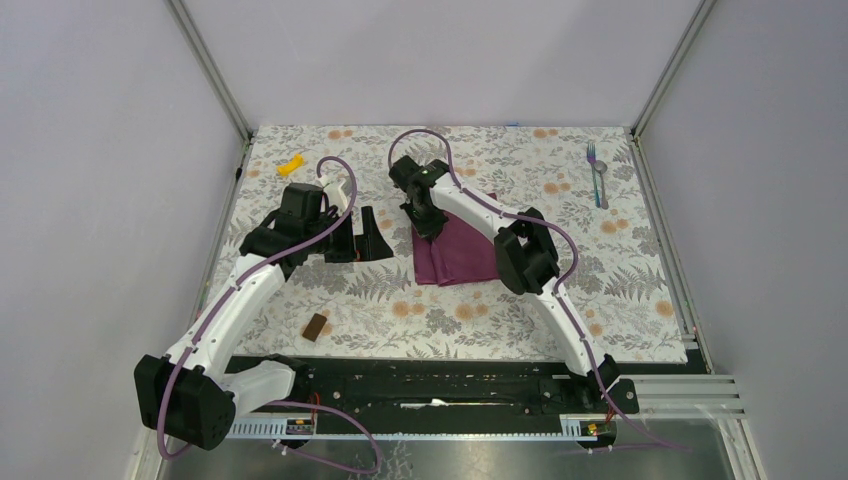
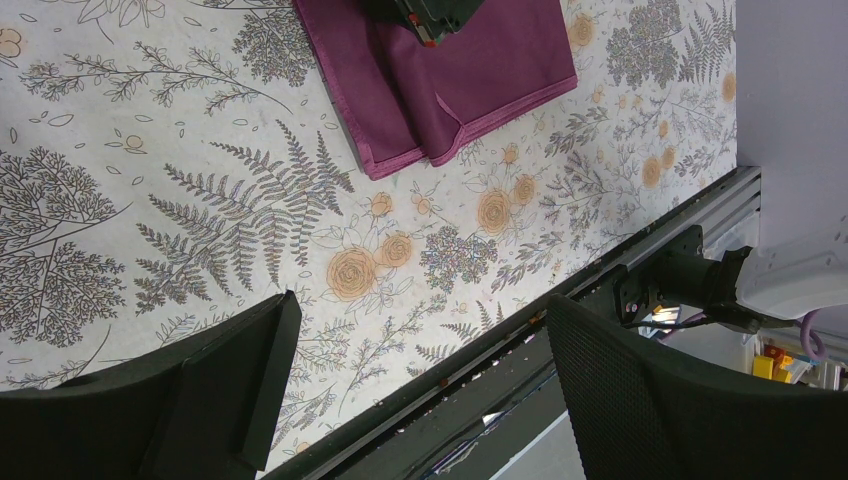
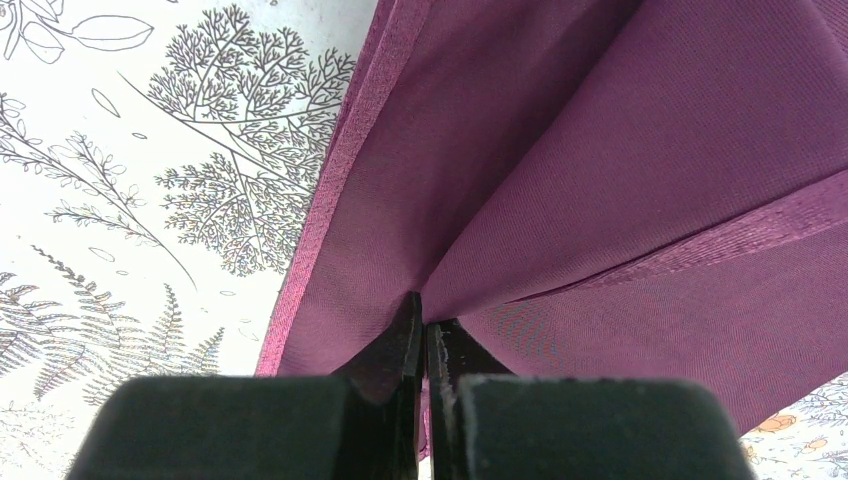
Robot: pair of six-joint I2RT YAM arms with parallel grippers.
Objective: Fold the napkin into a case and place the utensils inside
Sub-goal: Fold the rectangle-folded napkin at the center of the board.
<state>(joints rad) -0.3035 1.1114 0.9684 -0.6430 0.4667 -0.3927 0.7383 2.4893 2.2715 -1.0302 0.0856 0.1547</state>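
We take the step in hand to be another fold of the napkin [image 1: 465,255], which lies partly folded on the counter [image 1: 480,320], with several layers and a hemmed edge showing in the right wrist view. The right arm [image 1: 470,208] reaches over it, and its jaws are clamped tight on a pinch of cloth in the napkin's left part, in from the edge, so the fabric rises in a tent from the pinch. To do this well, we judge that the pinch should lift just enough to clear the layers beneath. It should then travel straight across so the hems meet and the strip comes out even, since a skewed pull could drag the whole cloth askew. The left arm [image 1: 240,300] hangs just left of the napkin, its jaws spread wide and holding nothing. They look well placed to pin the napkin's near left edge if it slips. As for containers, the case is not made yet: the napkin is too broad for a slim pocket, and we see nothing tucked in its folds. The utensils [image 1: 597,178], fork and spoon side by side, lie well apart from the napkin, to its right and farther back. A yellow piece [image 1: 291,164] and a brown block [image 1: 314,326] lie off to its left.
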